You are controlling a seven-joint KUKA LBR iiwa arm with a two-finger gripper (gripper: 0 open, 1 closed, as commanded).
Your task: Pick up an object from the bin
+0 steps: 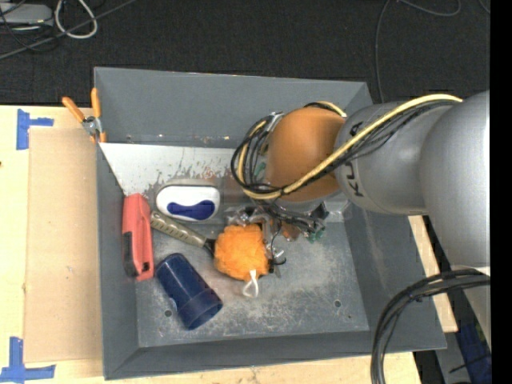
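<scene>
Partly hidden lettering (352, 185) on arm (404, 166)

We log bright, even overhead light; glare whitens the bin (160, 160) back wall; soft shadow under the arm (432, 158).

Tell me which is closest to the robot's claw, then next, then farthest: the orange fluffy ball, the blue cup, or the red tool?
1. Orange fluffy ball: right beside the gripper, mid-bin.
2. Dark blue cup: lying on its side, lower left of the view.
3. Red tool: along the left wall.
</scene>
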